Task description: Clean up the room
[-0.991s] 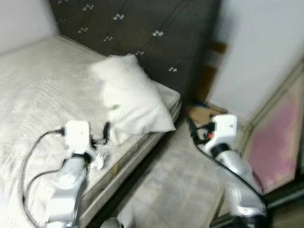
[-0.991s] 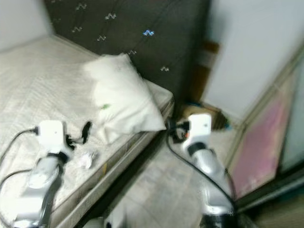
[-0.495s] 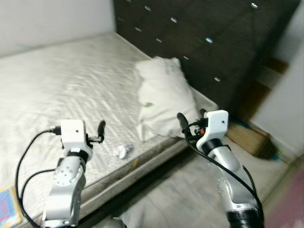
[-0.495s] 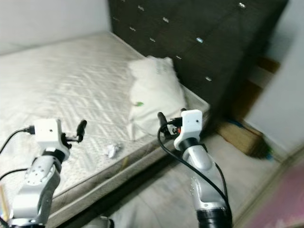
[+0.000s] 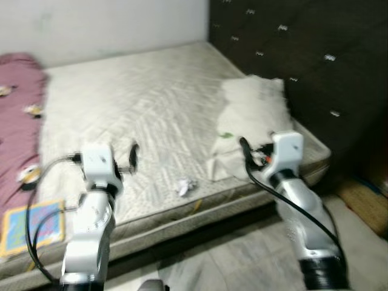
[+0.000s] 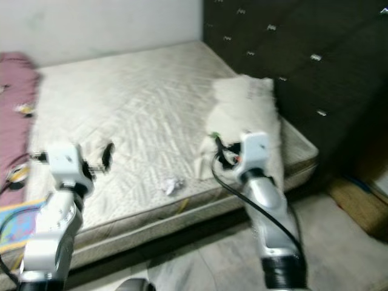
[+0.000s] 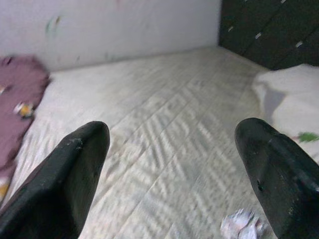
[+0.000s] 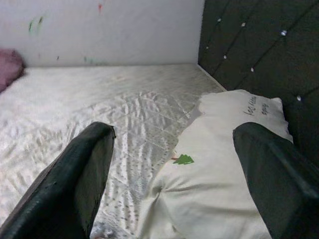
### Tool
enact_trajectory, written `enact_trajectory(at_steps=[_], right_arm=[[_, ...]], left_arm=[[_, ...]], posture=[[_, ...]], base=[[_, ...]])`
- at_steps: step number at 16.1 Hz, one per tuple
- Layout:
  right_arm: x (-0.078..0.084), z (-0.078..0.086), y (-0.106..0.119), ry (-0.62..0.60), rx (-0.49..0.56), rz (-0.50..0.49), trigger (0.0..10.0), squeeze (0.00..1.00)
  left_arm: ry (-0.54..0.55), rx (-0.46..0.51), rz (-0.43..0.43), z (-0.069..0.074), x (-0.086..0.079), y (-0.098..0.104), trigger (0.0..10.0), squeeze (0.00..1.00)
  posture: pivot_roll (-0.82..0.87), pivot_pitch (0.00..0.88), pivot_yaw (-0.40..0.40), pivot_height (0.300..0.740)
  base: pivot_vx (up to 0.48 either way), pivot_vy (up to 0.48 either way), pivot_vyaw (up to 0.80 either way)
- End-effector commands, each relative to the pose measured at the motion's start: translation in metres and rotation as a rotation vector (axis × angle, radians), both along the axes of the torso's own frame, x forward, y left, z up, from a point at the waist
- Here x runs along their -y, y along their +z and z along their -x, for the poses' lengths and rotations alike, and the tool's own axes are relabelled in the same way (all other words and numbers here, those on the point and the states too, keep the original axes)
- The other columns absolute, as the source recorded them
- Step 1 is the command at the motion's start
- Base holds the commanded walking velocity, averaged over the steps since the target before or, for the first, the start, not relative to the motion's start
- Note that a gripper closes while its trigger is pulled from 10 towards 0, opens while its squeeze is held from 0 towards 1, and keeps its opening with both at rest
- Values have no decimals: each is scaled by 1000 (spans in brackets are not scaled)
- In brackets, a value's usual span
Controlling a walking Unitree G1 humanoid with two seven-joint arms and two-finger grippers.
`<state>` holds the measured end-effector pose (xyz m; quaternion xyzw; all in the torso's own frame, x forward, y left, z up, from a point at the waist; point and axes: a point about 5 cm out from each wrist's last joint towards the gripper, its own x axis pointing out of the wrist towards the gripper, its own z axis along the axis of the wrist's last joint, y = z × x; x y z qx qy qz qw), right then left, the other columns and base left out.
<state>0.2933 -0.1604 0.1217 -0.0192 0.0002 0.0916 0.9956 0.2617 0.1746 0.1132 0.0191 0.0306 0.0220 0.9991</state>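
The bed [image 5: 151, 109] carries a bare quilted mattress and stands against a dark tufted headboard [image 5: 303, 54]. A white pillow [image 5: 251, 124] with a small green mark lies on the mattress at the headboard end, near the front edge. A crumpled paper wad [image 5: 185, 187] lies on the mattress close to the front edge, between the two arms. A pink blanket [image 5: 18, 121] lies along the far left side with small items on it, too blurred to identify. A flat colourful item [image 5: 30, 224], possibly a book, lies at the near left corner.

The left gripper [image 7: 169, 164] is held above the mattress, fingers spread wide, grasping nothing; the wad appears just beside its one finger. The right gripper [image 8: 169, 164] is held over the pillow, fingers likewise spread and empty.
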Motion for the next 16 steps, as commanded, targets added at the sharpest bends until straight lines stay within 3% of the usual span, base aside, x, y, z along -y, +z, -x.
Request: enact_trajectory(at_steps=[1, 3, 7, 9, 11, 13, 16], right_arm=[[-8, -1, 2, 17, -8, -6, 10000, 0], [-5, 4, -4, 83, -39, 62, 10000, 0], [0, 17, -7, 85, -64, 24, 10000, 0], [2, 30, -18, -24, -86, 13, 10000, 0], [7, 29, -13, -103, -51, 5, 10000, 0], [8, 25, -13, -152, -80, -53, 10000, 0], [15, 23, -9, -179, -25, 141, 10000, 0]], left_arm=[[-1, -7, -6, 1, -5, 0, 10000, 0], [-54, -11, 0, 2, -4, -3, 10000, 0], [-75, 4, 28, 4, 0, -1, 10000, 0], [-99, 25, 34, 7, 4, 1, 10000, 0], [-96, 39, 29, 5, 4, 5, 10000, 0], [-91, 39, 33, 4, 2, 5, 10000, 0], [-123, 23, 48, 6, 13, 1, 10000, 0]], posture=[[-20, 0, -3, 740], [-31, 0, 5, 740], [-36, 0, -8, 740], [-12, 0, -40, 740], [-11, 0, -46, 740], [-23, 0, -41, 740], [-23, 0, -53, 740]], base=[[0, 0, 0], [0, 0, 0], [294, 0, 0], [362, 0, 0], [311, 0, 0], [319, 0, 0], [307, 0, 0]])
